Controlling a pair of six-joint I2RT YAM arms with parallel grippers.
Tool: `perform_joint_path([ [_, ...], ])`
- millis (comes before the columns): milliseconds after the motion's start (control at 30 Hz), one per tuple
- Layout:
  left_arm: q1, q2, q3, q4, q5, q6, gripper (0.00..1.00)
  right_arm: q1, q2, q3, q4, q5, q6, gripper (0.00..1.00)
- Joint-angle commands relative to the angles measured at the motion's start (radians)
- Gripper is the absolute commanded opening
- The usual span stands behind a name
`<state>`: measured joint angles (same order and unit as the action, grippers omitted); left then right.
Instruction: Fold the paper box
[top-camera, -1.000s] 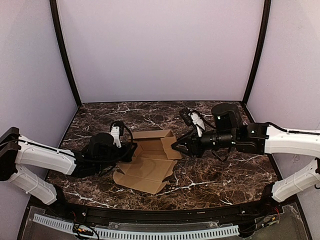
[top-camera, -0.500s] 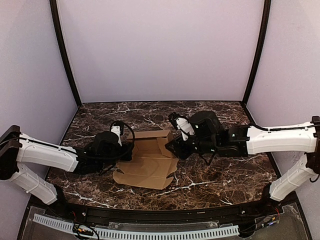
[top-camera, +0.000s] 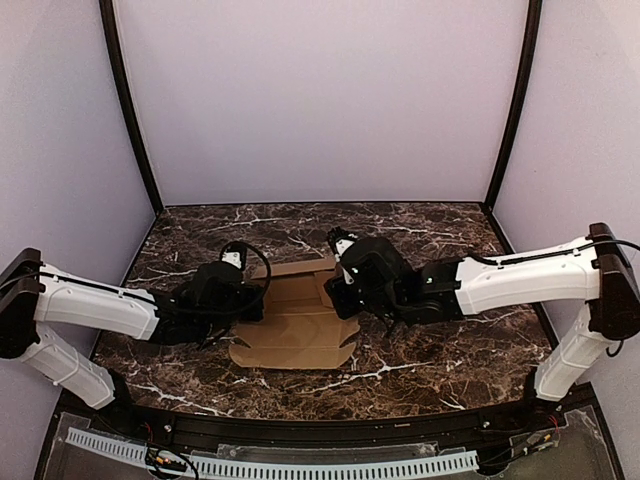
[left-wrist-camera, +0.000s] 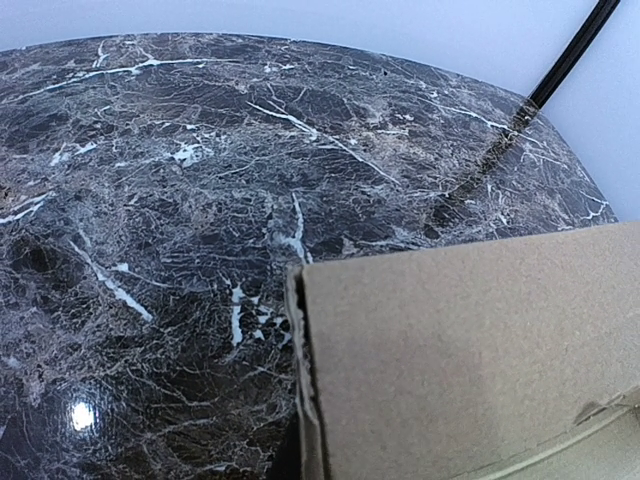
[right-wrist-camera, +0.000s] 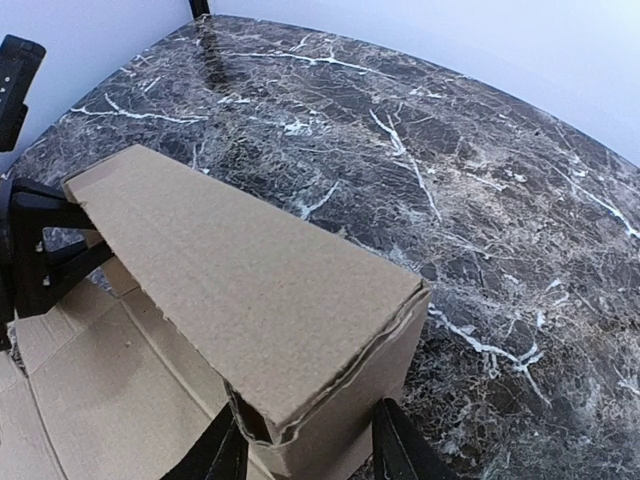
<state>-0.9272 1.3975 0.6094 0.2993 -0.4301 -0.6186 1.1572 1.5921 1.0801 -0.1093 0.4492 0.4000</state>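
- Paper box (top-camera: 295, 330): centre of the overhead frame, lying on the marble worktop (top-camera: 430, 225) between the two claws. It is mostly flat sheet, with the far strip stood up as a raised panel (right-wrist-camera: 240, 280).
- Left claw (top-camera: 248, 300): clenched at the panel's left end. It looks pinched on the cardboard, but the contact is partly hidden.
- Right claw (right-wrist-camera: 308, 452): jaws apart, straddling the panel's folded right corner at the bottom of its own view. Can't tell if it's pinching or only flanking the card.
- My read: first wall is being formed and most folds are not yet done.
- Risk: the corner edge looks ragged at lower centre of the right wrist view, so a hard squeeze or twist there could tear or crush it.
- Risk: if the right claw lets go before the crease sets, the panel likely springs back.
- Risk: arms pulling apart along the panel could rip it or slip it out of the left pinch.
- Risk: the near half of the sheet is unrestrained. A push could slide it on the glossy marble and put the crease off the score.
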Motion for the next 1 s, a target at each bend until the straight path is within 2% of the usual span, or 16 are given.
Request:
perform_joint_path([
  [0,-0.012,-0.004,0.044,0.014,0.053,-0.005,0.00,0.021,0.048,0.041,0.022,0.126,0.039,0.39],
  [267,-0.012,0.023,0.070,-0.005,0.071,-0.020,0.01,0.032,0.085,0.065,0.033,0.149,0.045,0.26],
  [400,-0.012,0.051,0.091,-0.006,0.094,-0.032,0.16,0.040,0.116,0.094,0.031,0.150,0.043,0.18],
  [567,-0.013,0.063,0.096,-0.003,0.106,-0.037,0.35,0.040,0.142,0.111,0.028,0.171,0.046,0.00],
  [967,-0.011,0.023,0.063,-0.051,0.145,-0.033,0.60,0.019,0.190,0.111,0.035,0.243,-0.003,0.00],
])
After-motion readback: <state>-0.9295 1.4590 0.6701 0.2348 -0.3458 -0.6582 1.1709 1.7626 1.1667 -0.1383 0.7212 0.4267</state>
